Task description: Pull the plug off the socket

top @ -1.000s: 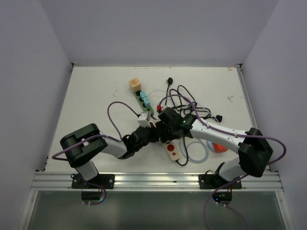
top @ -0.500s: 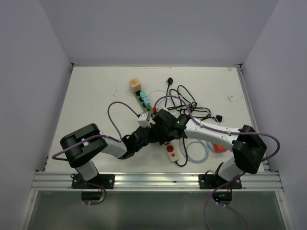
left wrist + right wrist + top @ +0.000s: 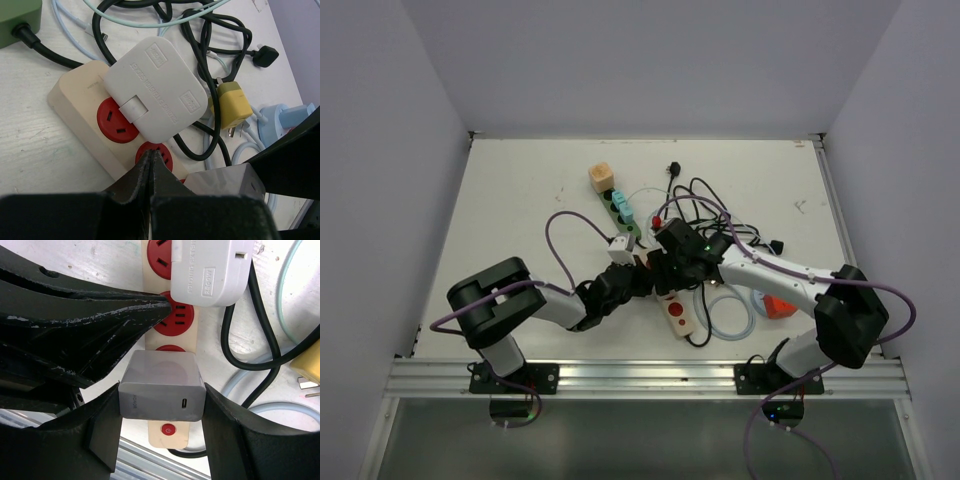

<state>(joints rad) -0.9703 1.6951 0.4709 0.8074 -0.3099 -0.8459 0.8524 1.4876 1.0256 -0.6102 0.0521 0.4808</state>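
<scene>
A cream power strip (image 3: 678, 314) with red sockets (image 3: 117, 120) lies at the table's middle. My right gripper (image 3: 162, 390) is shut on a grey block-shaped plug (image 3: 162, 385), one finger on each side, right over the strip next to its end socket near the red power button (image 3: 169, 429). The plug's pins are hidden, so I cannot tell whether they sit in a socket. My left gripper (image 3: 151, 153) is shut and empty, its tips pressed onto the strip's middle red socket (image 3: 181, 319) beside the plug (image 3: 226, 182). A large white adapter (image 3: 157, 87) is plugged in further along the strip.
Black cables (image 3: 715, 215) tangle behind the strip, with a yellow plug (image 3: 232, 104) and a blue plug (image 3: 290, 117) among them. A green strip (image 3: 624, 218) holding a teal plug and a tan cube (image 3: 602, 177) lies further back. A pale blue cable coil (image 3: 730, 315) lies to the right.
My right gripper with the grey plug shifted left over the strip, then back up and right a little. The left gripper has stayed pressed on the strip.
</scene>
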